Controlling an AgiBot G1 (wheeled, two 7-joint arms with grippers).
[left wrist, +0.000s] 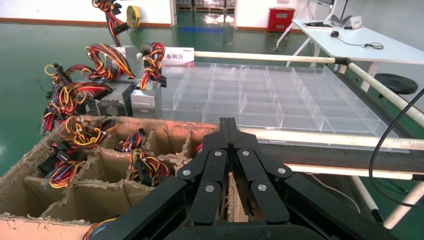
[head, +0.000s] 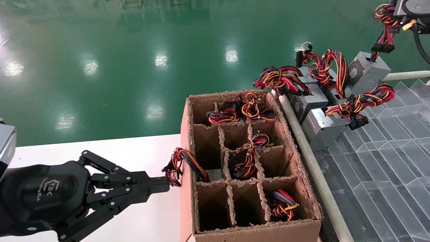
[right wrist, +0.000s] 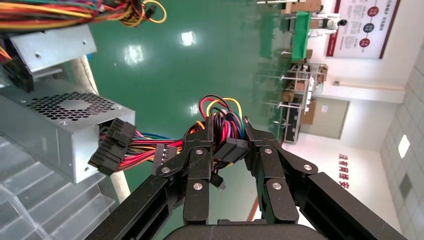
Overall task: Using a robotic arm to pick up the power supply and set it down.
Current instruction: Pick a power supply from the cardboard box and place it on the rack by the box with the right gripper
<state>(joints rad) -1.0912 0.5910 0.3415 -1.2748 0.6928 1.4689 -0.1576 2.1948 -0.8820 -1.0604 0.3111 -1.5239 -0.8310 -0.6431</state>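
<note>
My right gripper is shut on the coloured wire bundle of a grey power supply, which hangs from those wires beside it. In the head view that power supply sits tilted at the far right. Its wires run up to the right wrist at the top corner. My left gripper is low on the left with its jaws pressed together and nothing between the tips. It sits just outside the left wall of the cardboard box, beside a wire bundle draped over that wall.
The divided cardboard box holds several more wired units in its cells. Three other grey power supplies lie on the clear partitioned tray, behind a white rail. The box stands on a white table.
</note>
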